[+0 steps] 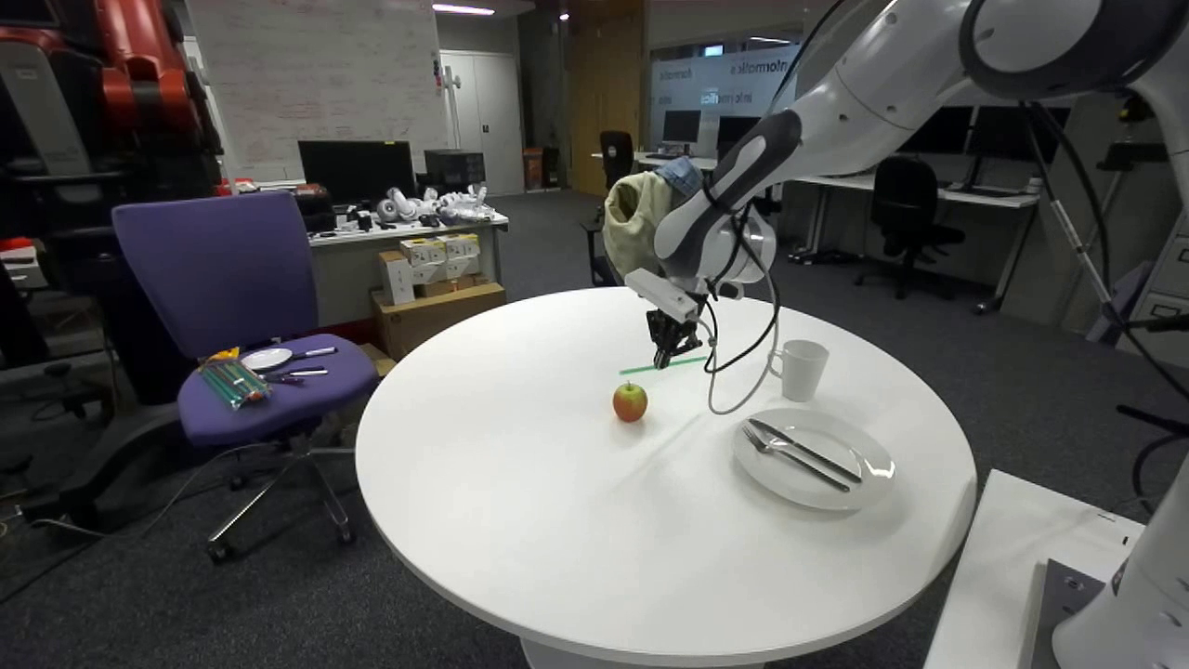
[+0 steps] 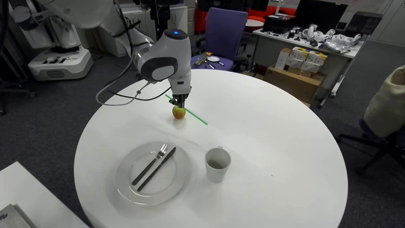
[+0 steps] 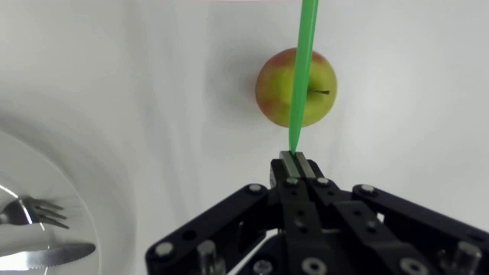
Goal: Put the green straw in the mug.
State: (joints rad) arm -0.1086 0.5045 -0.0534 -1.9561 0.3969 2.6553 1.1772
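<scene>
Chair [image 1: 223, 269], purple, far left in an exterior view: packet [image 1: 232, 382] and small white dish [image 1: 267, 359] on the seat. Then the round white table [image 1: 511, 502]. Apple [image 1: 630, 403] on it, red and green, stem up. Next right, gripper [image 3: 293, 153] pointing down over the table: fingers pressed together, green straw [image 3: 301, 76] pinched between the tips at about mid-length. Straw looks near level, clear of the tabletop; wrist view has it crossing above the apple. Mug [image 1: 802, 370] further right, white, upright, handle on the gripper side, well apart from the straw. Plate [image 1: 776, 483], also white, just beside the mug, fork [image 1: 803, 465] and knife [image 1: 806, 451] lying on it, roughly parallel. Arm base [image 1: 1133, 595] far right, on a side table [image 1: 1022, 530].
</scene>
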